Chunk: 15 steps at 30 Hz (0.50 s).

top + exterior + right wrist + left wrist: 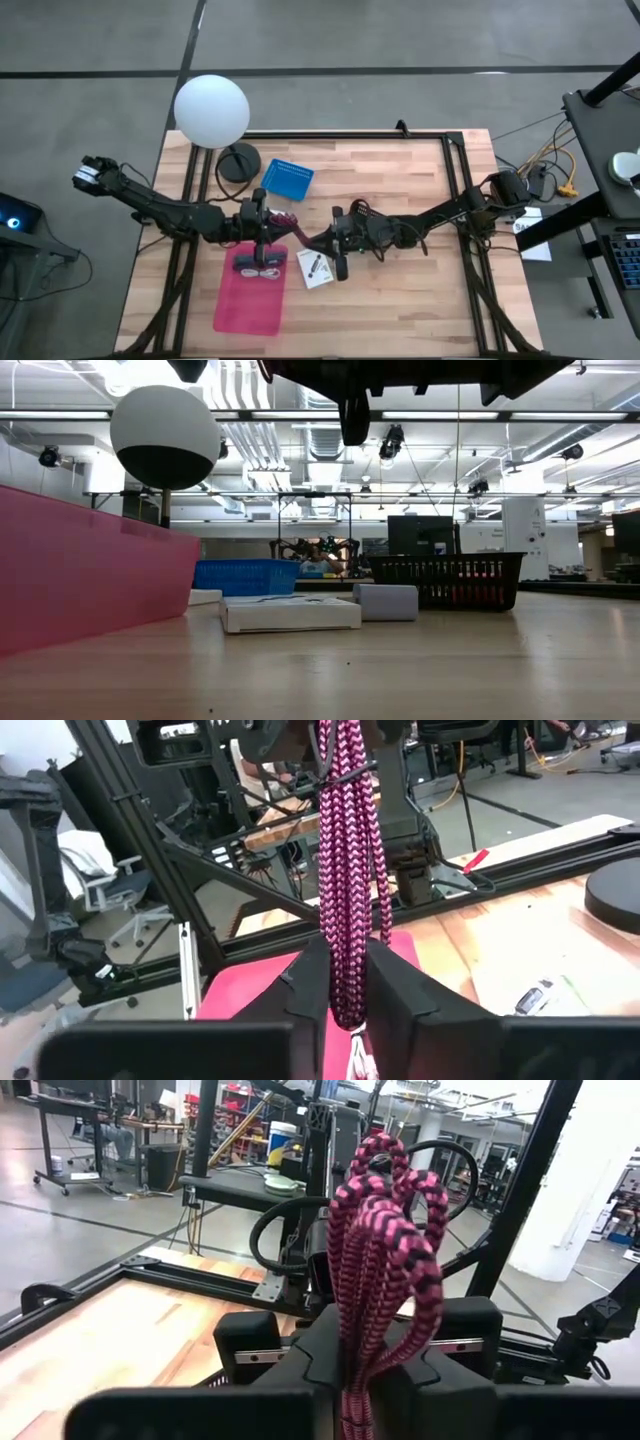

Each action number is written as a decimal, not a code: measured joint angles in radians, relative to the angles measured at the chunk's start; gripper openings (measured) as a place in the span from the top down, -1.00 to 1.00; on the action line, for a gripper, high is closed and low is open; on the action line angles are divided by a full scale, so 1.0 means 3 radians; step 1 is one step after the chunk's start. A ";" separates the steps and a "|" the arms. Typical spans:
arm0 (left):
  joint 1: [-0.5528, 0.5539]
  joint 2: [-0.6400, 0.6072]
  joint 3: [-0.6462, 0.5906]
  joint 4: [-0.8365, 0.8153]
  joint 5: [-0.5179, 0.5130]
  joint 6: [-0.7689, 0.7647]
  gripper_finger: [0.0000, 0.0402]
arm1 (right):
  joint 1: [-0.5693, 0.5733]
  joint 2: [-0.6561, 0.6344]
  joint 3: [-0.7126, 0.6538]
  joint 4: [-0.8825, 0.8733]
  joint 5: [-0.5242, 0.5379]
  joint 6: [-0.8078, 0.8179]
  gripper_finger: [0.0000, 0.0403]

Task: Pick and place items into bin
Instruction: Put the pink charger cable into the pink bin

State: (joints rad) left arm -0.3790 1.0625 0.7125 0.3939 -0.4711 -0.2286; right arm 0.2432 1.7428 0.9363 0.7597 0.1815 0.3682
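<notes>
A bundle of pink-and-black braided cord [296,230] hangs in the air between my two grippers, above the far right corner of the pink bin [250,295]. My left gripper [274,224] is shut on one end of the bundle and my right gripper [322,241] on the other. In the left wrist view the cord's loops [385,1230] rise past the fingers. In the right wrist view the bundle [348,870] runs away from the fingers toward the left gripper. A few small items [257,266] lie inside the bin. A thin white box with black marks [315,268] lies flat on the table beside it. My left gripper pinches the folded cord bundle [356,1380] between its two fingers, several strands together, coming level from the table's left. The bundle is clear of the table. My right gripper pinches the bundle's other end [346,995] between its two fingers, coming level from the table's right. A white cable lies in the bin beyond the fingers. The cord runs fairly straight to the left gripper.
A blue basket [288,178] stands at the back. A lamp with a white globe [211,110] and a round black base [238,162] stands at the far left. A black frame [330,135] rims the wooden table.
</notes>
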 joint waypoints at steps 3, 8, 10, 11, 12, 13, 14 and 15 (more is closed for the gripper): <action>0.0001 -0.0003 0.0001 -0.0010 -0.0007 0.0000 0.91 | 0.0001 0.0000 0.0000 -0.0003 0.0007 0.0029 0.64; 0.0001 -0.0057 0.0001 -0.0073 0.0043 0.0001 0.95 | 0.0003 -0.0003 0.0002 -0.0163 -0.0008 0.0086 0.35; 0.0001 -0.0077 0.0001 -0.0096 0.0075 0.0000 0.95 | 0.0004 -0.0003 0.0001 -0.0302 -0.0054 0.0135 0.25; 0.0000 -0.0089 0.0002 -0.0135 0.0095 -0.0004 0.96 | 0.0004 -0.0003 0.0001 -0.0370 -0.0102 0.0156 0.21; 0.0000 -0.0101 0.0004 -0.0191 0.0117 -0.0027 0.96 | 0.0004 -0.0003 0.0002 -0.0441 -0.0158 0.0178 0.18; 0.0000 -0.0114 0.0004 -0.0264 0.0153 -0.0086 0.96 | 0.0004 -0.0003 0.0004 -0.0518 -0.0201 0.0208 0.15; -0.0001 -0.0128 0.0004 -0.0379 0.0193 -0.0165 0.96 | 0.0004 -0.0003 0.0007 -0.0614 -0.0239 0.0261 0.12; -0.0001 -0.0143 0.0004 -0.0511 0.0255 -0.0261 0.96 | 0.0005 -0.0003 0.0008 -0.0693 -0.0263 0.0315 0.10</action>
State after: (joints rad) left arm -0.3794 1.0196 0.7136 0.2407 -0.3946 -0.3068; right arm 0.2446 1.7420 0.9386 0.5517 0.1027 0.4626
